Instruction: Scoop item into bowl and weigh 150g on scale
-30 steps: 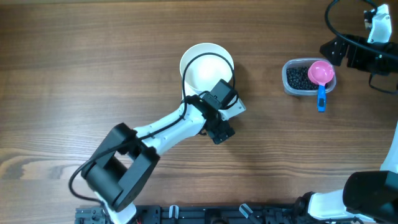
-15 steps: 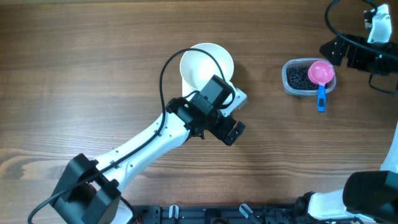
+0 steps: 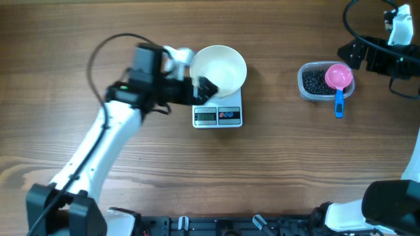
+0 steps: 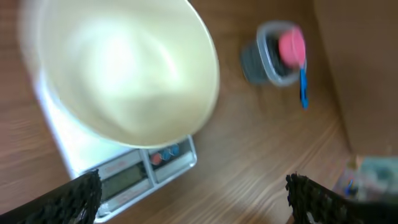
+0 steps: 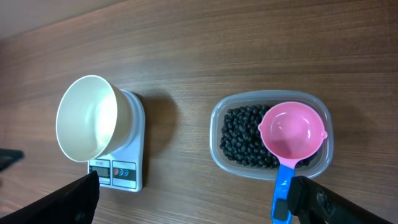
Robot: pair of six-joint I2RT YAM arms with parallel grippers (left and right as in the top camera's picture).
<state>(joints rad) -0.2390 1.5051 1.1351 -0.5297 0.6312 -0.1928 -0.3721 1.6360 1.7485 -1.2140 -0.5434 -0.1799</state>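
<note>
Swung off the scale (image 3: pixel 218 115), left end effector (image 3: pixel 194 73) gapes beside bowl (image 3: pixel 220 69); right end effector (image 5: pixel 194 186) gapes near bead tub (image 3: pixel 302 84).

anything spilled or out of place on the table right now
Nothing stands out. The empty bowl sits on the scale, the pink scoop rests across the tub, and the beans lie inside it, none loose on the table.

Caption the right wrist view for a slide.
Empty bowl on the scale; pink scoop resting on the tub of black beans.
</note>
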